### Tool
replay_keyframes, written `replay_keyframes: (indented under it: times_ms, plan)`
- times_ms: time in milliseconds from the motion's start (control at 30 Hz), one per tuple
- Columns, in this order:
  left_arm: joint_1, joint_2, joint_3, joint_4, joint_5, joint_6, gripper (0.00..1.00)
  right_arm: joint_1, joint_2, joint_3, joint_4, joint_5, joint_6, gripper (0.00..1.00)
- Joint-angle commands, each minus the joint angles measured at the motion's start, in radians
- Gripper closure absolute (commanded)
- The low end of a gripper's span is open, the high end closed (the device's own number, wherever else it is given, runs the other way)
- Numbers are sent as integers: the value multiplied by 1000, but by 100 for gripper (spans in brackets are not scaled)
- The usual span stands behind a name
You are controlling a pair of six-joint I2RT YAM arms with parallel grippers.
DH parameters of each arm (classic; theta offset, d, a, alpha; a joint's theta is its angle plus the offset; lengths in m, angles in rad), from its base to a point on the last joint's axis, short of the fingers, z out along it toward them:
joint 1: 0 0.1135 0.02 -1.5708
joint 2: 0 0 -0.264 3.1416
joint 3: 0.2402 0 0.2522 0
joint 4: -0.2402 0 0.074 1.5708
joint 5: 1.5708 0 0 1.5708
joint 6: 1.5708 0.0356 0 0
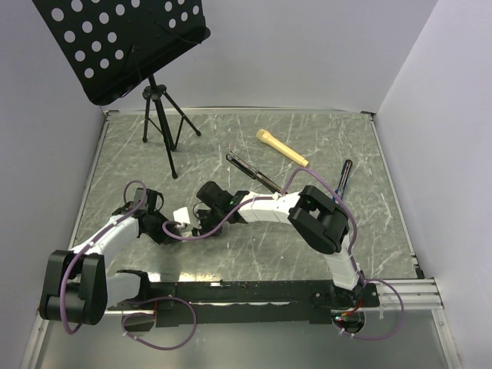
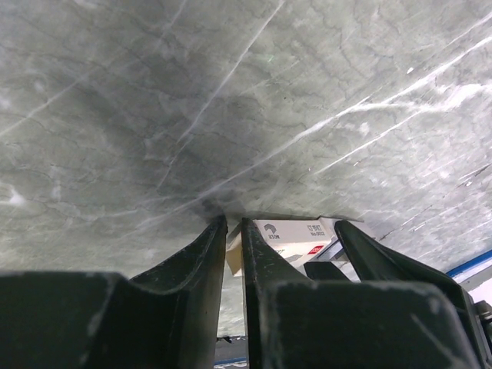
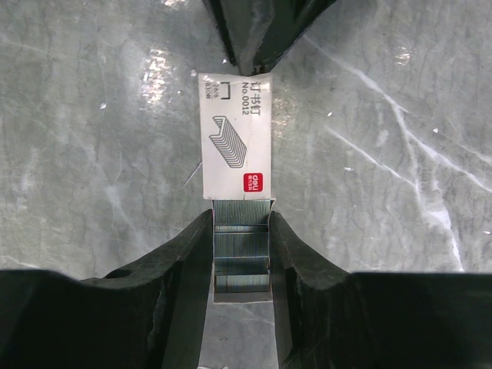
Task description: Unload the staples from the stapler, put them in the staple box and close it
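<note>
The slim black stapler (image 1: 254,172) lies on the marble table behind both arms, and neither gripper touches it. Between the grippers sits a small white staple box (image 3: 235,146). Its inner tray (image 3: 241,286) is slid out toward the right wrist camera and holds silvery strips of staples (image 3: 241,250). My right gripper (image 3: 241,219) is shut on the sides of that tray. My left gripper (image 2: 234,223) is shut on the far end of the box's white sleeve (image 2: 296,234), pinching a flap. In the top view the two grippers (image 1: 175,228) (image 1: 201,211) meet left of centre.
A tan stick-like handle (image 1: 282,146) and a dark pen (image 1: 344,175) lie at the back right. A black music stand on a tripod (image 1: 159,115) is at the back left. White walls close in the table (image 1: 384,223).
</note>
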State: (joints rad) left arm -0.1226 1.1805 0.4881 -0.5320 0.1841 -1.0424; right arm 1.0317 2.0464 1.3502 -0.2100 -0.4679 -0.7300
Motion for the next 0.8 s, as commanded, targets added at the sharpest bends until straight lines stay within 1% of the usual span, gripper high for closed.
replay_keyframes:
  times_ms: [0, 233, 767]
  plan:
    - [-9, 18, -13, 9, -34, -13, 80, 16, -28, -39, -68, -52, 3, 67]
    - [-15, 62, -8, 20, -44, -13, 81, 16, -31, -56, -65, -67, -3, 68]
    - [-38, 79, -13, 30, -48, -21, 82, 16, -17, -34, -32, -43, 49, 69]
